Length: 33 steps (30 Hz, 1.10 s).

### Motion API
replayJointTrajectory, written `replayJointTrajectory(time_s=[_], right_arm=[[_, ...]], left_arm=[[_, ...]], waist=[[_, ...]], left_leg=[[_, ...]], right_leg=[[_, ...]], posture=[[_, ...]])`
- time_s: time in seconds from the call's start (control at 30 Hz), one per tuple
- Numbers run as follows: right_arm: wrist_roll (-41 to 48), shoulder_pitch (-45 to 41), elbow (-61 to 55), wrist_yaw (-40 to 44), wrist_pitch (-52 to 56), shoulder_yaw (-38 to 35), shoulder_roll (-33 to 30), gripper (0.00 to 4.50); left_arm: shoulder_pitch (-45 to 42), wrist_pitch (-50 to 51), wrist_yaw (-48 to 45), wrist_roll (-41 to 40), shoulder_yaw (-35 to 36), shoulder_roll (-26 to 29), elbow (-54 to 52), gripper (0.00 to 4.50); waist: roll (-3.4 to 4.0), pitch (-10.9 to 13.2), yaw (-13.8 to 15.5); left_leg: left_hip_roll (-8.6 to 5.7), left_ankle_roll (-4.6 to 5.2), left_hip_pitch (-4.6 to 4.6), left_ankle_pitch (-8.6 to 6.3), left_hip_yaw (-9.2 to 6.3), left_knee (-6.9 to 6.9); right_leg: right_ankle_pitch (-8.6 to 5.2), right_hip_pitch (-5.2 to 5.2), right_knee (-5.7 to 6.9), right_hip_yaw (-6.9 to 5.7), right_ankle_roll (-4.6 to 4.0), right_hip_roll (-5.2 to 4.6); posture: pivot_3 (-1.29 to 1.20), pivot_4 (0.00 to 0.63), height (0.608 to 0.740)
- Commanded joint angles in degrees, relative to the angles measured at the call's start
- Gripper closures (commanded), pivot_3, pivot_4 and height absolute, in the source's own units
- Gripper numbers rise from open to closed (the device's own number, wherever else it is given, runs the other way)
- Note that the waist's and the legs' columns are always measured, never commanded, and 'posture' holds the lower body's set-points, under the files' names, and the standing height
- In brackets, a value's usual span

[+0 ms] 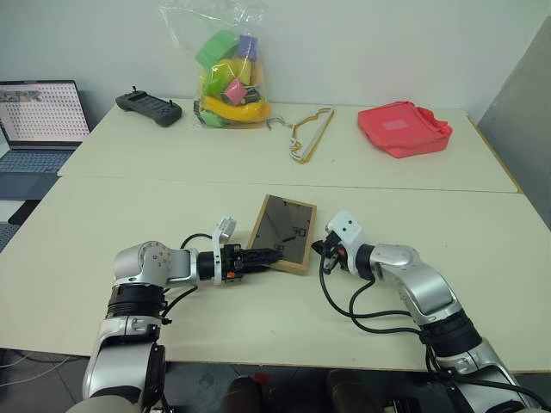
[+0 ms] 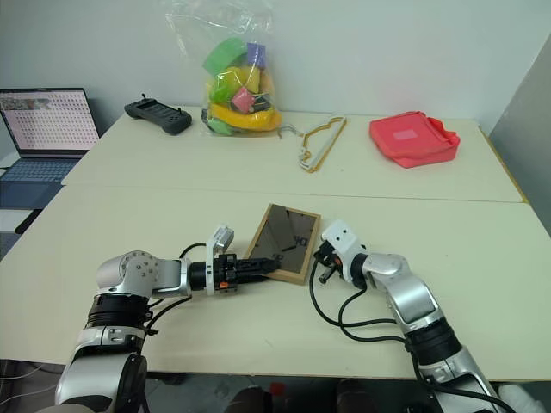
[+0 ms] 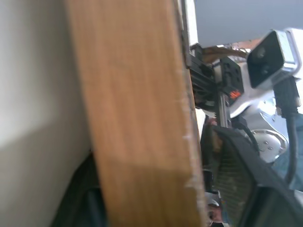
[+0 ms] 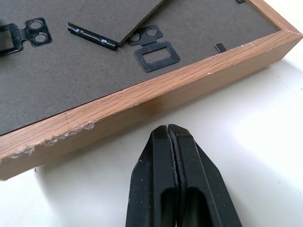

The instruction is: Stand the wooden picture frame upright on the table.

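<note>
Under the frame [image 1: 285, 231], front perhaps hidden

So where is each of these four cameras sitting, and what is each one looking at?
Left eye view: on the head, looking down over both arms at the wooden picture frame lying back-up on the table.
Right eye view: beside it, same scene and arms.
Left wrist view: on the left wrist, tight against the frame's wooden edge; the right gripper shows beyond.
Right wrist view: on the right wrist, over its shut fingers, facing the frame's back.
All four share the frame.
</note>
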Motion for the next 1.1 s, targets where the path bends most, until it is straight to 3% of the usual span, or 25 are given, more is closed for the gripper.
replayJointTrajectory(time_s=[0.03, 0.1, 0.2, 0.4, 0.47, 0.6, 0.77, 0.9, 1.1], right_arm=[[-0.15, 1.3, -1.38, -0.2, 0.7, -1.21, -1.33, 4.5], [0.06, 1.65, -1.84, -0.36, 0.72, -2.0, -1.65, 4.5], [1.45, 1.77, -3.14, -0.32, 0.93, -5.08, -2.73, 4.5], [15.37, -2.22, -9.91, 7.29, 11.9, -17.77, -9.48, 3.36], [24.36, -8.43, -10.85, 9.27, 19.97, -23.67, -10.41, 2.91], [35.13, -17.91, -10.18, 8.44, 29.44, -29.88, -9.03, 1.97], [40.42, -24.07, -9.22, 6.31, 32.86, -30.01, -6.74, 0.85], [33.57, -23.85, -5.94, 1.49, 26.68, -24.31, -3.96, 0.02], [29.56, -25.03, -0.24, -1.12, 20.08, -20.8, 0.21, 0.02]], left_arm=[[-0.34, 2.34, 0.97, -2.07, 2.46, -0.59, -1.38, 2.79], [-0.69, 3.46, 1.75, -2.81, 3.46, -1.2, -2.22, 3.16], [-2.13, 5.59, 4.66, -3.63, 6.24, -2.87, -3.28, 3.18], [-6.29, 9.21, 7.08, -7.32, 11.33, -5.1, -8.61, 3.18], [-4.99, 4.48, 4.06, -7.04, 7.38, -2.88, -15.1, 3.18], [-4.41, 0.62, 4.43, -7.36, 7.91, -3.26, -18.69, 3.18], [-3.3, -1.96, 7.73, -9.29, 10.29, -5.68, -23.02, 3.18], [-1.92, -2.73, 9.4, -10.44, 10.33, -6.83, -26.63, 3.18], [-1.24, -1.92, 11.0, -13.37, 11.46, -7.06, -28.35, 3.18]], waist=[[0.0, 0.0, 0.01], [0.0, 0.0, 0.07], [0.0, 0.0, 0.19], [-0.04, 0.19, 0.66], [0.0, 0.23, 0.22], [0.12, 0.32, -0.71], [0.1, 0.31, -0.62], [0.1, 0.32, -0.65], [0.1, 0.32, -0.72]], left_leg=[[0.0, 0.0, 0.0, 0.0, 0.0, 0.0], [0.0, 0.0, 0.0, 0.0, -0.01, 0.0], [-0.01, 0.0, -0.02, 0.0, -0.01, 0.0], [-0.04, -0.01, -0.18, 0.01, -0.04, 0.04], [-0.03, -0.01, -0.14, 0.01, -0.05, 0.01], [0.06, -0.15, -0.05, 0.09, -0.02, -0.13], [0.03, -0.04, -0.1, 0.02, -0.07, -0.17], [-0.01, -0.04, -0.17, 0.02, -0.04, -0.1], [0.0, -0.04, -0.17, 0.02, -0.02, -0.1]], right_leg=[[0.0, 0.0, 0.0, 0.0, 0.0, 0.0], [0.0, 0.0, 0.0, -0.01, 0.0, 0.0], [0.0, 0.0, -0.01, -0.02, 0.0, -0.01], [0.0, -0.07, -0.02, -0.09, 0.01, -0.07], [0.0, -0.07, -0.03, -0.08, 0.01, -0.05], [0.0, -0.1, 0.01, 0.02, -0.02, 0.02], [-0.01, -0.08, -0.09, -0.08, -0.04, -0.02], [-0.01, -0.1, -0.1, -0.06, -0.03, -0.09], [-0.01, -0.17, -0.05, -0.04, -0.03, -0.07]], posture=[[0.0, 0.15, 0.74], [0.0, 0.15, 0.74], [0.0, 0.15, 0.74], [0.0, 0.15, 0.74], [0.0, 0.15, 0.74], [0.0, 0.15, 0.74], [0.0, 0.15, 0.74], [0.0, 0.15, 0.74], [0.0, 0.15, 0.74]])
